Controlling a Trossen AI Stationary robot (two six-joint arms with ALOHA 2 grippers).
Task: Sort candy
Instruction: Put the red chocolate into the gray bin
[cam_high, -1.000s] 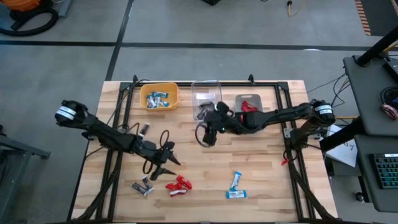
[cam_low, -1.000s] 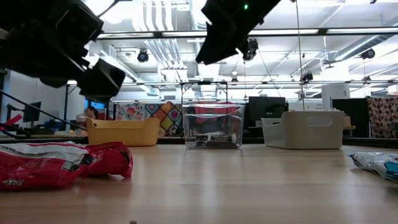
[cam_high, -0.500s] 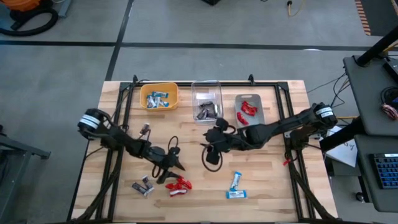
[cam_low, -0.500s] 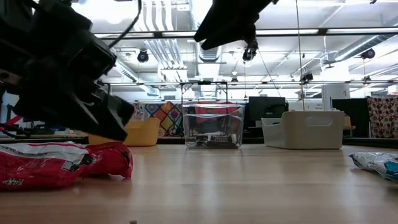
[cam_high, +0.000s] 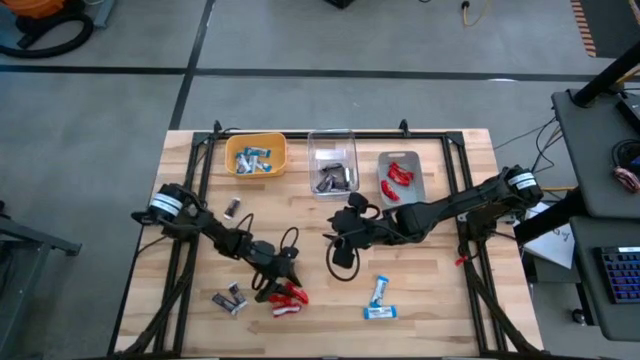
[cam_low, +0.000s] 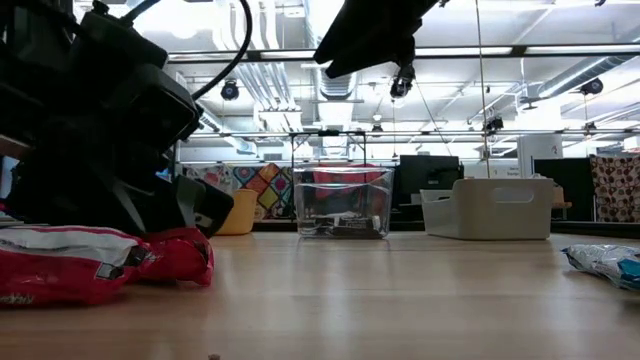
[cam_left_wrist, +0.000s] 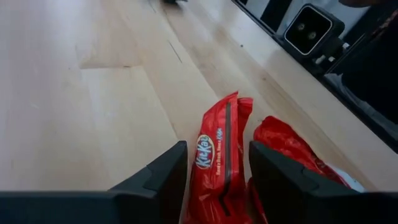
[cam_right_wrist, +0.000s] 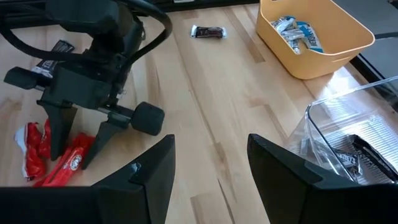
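Red candy (cam_high: 287, 297) is lying near the table's front edge in the high view; the left gripper (cam_high: 278, 288) is hanging over it, the right gripper (cam_high: 341, 258) waiting mid-table. In the left wrist view, spread fingers (cam_left_wrist: 163, 176) are straddling a "KitKat" wrapper (cam_left_wrist: 219, 163), probably needing to descend and close. In the right wrist view, both grippers are showing released, empty fingers.

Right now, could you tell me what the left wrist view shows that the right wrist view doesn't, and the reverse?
Only the left wrist view shows the lettering on the red candy close up, lying between the left hand's open fingers, and a small camera at the table edge.

Only the right wrist view shows the yellow bin with blue-and-white candy, the clear bin with dark candy, a loose dark candy, and the right hand, open and empty.

Both show the red candy and the wooden table.
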